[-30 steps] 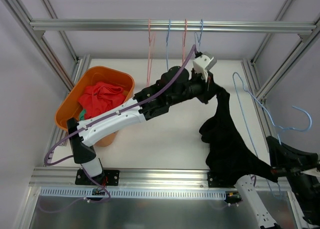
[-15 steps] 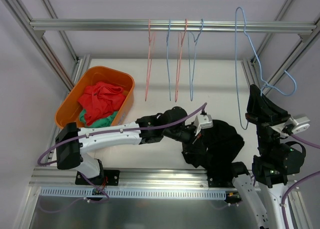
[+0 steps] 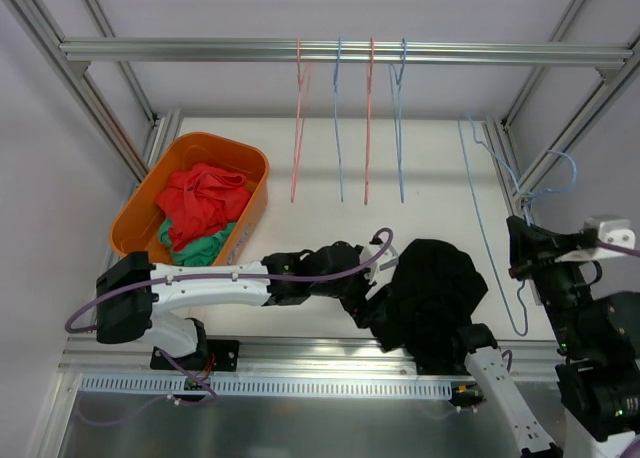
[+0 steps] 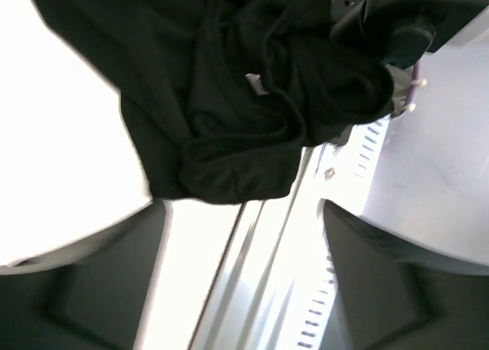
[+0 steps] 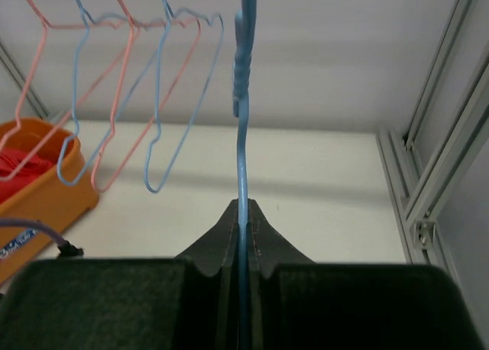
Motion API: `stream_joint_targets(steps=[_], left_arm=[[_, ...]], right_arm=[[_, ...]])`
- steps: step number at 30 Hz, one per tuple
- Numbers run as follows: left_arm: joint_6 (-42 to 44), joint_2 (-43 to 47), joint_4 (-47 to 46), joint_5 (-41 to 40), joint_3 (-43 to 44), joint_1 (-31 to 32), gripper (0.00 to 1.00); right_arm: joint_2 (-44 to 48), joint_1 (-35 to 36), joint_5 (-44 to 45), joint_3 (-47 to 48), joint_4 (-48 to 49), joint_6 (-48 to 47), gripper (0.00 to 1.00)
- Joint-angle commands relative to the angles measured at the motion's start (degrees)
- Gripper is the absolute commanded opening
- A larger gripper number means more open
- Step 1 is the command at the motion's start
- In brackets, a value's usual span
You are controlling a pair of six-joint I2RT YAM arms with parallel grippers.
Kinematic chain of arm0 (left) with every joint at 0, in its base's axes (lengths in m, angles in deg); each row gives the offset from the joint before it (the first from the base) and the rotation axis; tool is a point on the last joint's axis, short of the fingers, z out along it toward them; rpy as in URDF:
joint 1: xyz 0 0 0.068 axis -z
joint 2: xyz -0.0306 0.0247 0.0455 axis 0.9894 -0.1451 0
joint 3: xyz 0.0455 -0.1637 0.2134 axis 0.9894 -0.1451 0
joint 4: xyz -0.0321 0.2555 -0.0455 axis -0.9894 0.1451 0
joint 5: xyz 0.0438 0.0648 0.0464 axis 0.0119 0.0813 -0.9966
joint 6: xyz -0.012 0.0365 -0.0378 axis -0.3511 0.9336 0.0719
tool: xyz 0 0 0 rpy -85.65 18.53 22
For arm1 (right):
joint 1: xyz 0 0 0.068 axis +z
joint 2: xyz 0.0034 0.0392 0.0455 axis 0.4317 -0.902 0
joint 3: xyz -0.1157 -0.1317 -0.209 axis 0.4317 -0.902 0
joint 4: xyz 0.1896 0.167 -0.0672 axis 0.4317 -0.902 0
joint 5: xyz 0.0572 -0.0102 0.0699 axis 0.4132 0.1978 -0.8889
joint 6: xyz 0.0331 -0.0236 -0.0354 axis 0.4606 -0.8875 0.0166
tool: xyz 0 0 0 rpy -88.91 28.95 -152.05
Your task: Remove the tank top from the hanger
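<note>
A brushed aluminium rail [image 3: 340, 50] carries thin wire hangers [image 3: 338, 128] with a smooth pink or blue coating. Below the rail, the black tank top [image 3: 435, 293] is soft matt cloth, heavily creased, on a matt white table [image 3: 440, 178]. Below the rail's left end, a smooth orange plastic bin [image 3: 145, 193] holds red and green cloth [image 3: 200, 203]. The blue hanger [image 5: 243, 136] is glossy coated wire.

Bright even light; left wrist view overexposed, foreground blurred.

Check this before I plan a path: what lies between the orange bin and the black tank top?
In the top view, the left arm reaches across bare table between the orange bin and the tank top.
</note>
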Motion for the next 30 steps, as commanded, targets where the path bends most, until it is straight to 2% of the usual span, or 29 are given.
stream_joint_targets(steps=[1,2,9,16,25,30], left_arm=[[0.3,5.6,-1.8,-4.1,-2.4,0.7,0.90],[0.3,6.5,-1.7,-4.4,-2.8,0.8,0.99],[1.1,10.7,-1.9,-5.0,-8.4,2.0,0.99],[1.0,13.7,-2.0,-5.9,-11.4,3.5,0.99],[0.3,12.0,-3.0,-6.8,-11.5,5.1,0.99],[0.2,9.5,-4.0,-8.4,-10.4,6.5,0.99]], right_arm=[[-9.1,0.2,0.8,3.7,-11.3,1.4,0.00],[-11.0,0.3,0.9,5.7,-10.8,1.1,0.00],[-31.1,0.3,2.2,18.4,-2.0,0.2,0.00],[-50.7,1.2,-0.7,32.4,1.0,0.1,0.00],[-60.8,3.7,1.5,39.9,3.0,-1.9,0.00],[-59.8,5.1,2.7,34.5,2.5,-1.0,0.00]])
